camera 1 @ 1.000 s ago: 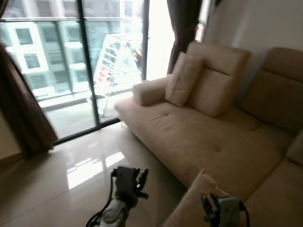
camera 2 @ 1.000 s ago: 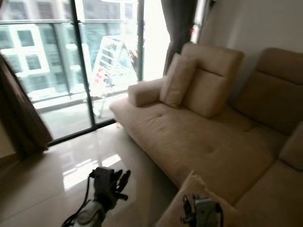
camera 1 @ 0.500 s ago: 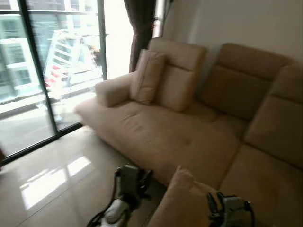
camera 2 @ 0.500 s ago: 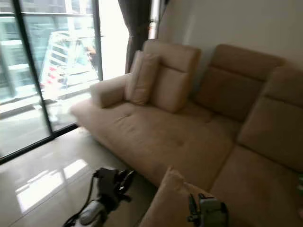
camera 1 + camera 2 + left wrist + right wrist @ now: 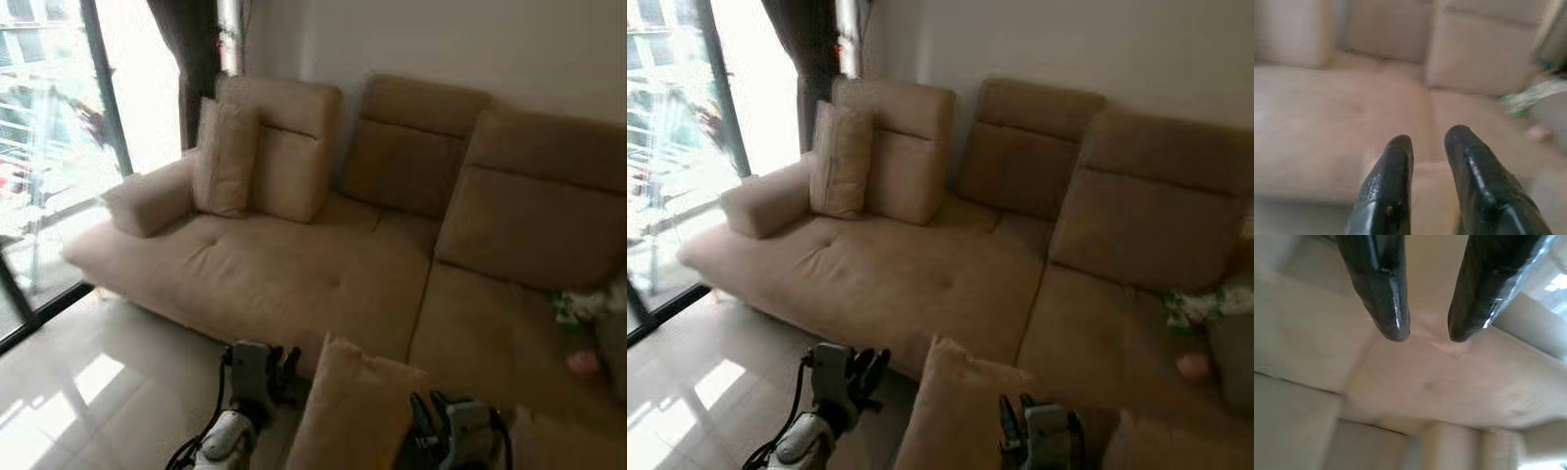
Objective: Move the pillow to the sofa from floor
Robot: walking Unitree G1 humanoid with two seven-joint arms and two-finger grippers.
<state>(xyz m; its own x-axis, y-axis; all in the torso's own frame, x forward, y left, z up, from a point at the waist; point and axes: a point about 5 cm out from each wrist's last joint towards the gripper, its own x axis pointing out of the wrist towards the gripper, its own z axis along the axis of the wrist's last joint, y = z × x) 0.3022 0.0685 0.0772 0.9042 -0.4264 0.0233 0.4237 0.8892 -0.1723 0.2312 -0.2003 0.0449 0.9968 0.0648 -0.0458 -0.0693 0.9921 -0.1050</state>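
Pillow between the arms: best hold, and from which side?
Take the pillow by its two flat faces, one arm from each side. It stands upright and is wide and soft, likely too thick for one set of jaws. Left gripper and right gripper already flank it.

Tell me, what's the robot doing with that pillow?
The robot is moving up to a tan pillow between its two arms, right in front of the beige sofa. The left hand is at one side of the pillow and the right hand at the other. The pillow is still on the floor, not yet on the sofa seat. Another pillow already leans there.
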